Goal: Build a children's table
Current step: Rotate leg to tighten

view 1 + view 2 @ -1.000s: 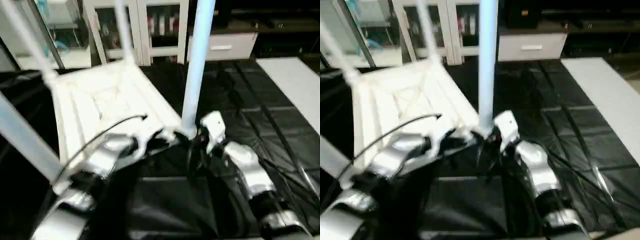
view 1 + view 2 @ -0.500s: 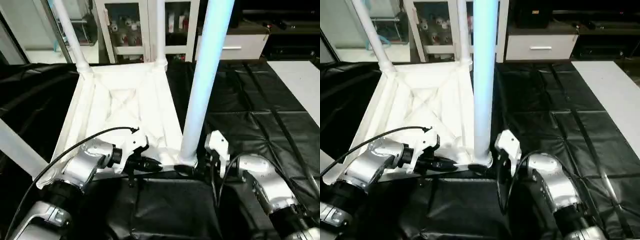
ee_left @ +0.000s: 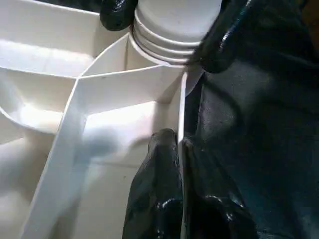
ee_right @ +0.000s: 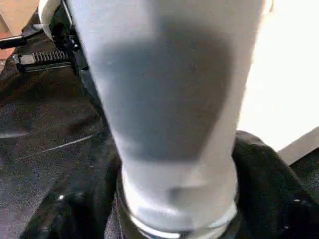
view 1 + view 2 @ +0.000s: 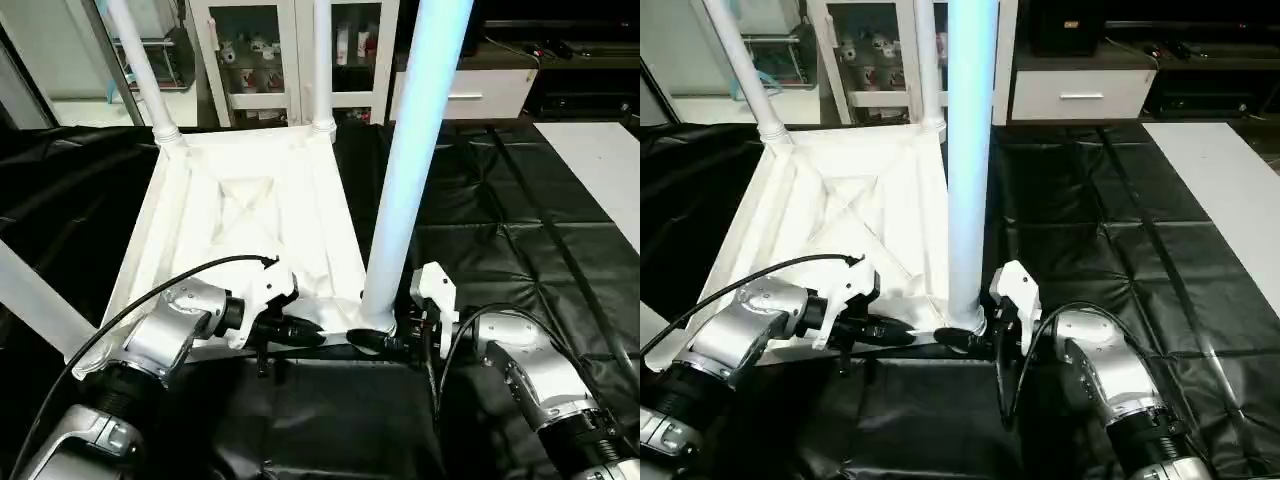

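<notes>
Your right claw (image 5: 385, 343) is clamped round the base of the near leg (image 5: 410, 170) in its corner socket while your left claw (image 5: 300, 333) pinches the upturned tabletop's (image 5: 240, 220) rim on the black surface (image 5: 500, 210), so press it home next.

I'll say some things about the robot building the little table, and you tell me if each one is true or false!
1. The tabletop lies upside down, ribs showing. True.
2. The right gripper holds the bottom of the nearest leg. True.
3. The nearest leg lies flat on the black cover. False: it stands upright in a corner socket.
4. The left gripper is shut on the tabletop's edge. True.
5. The tabletop is red. False: it is white.
6. The tabletop has no legs at its far corners. False: a leg stands in each far corner.
</notes>
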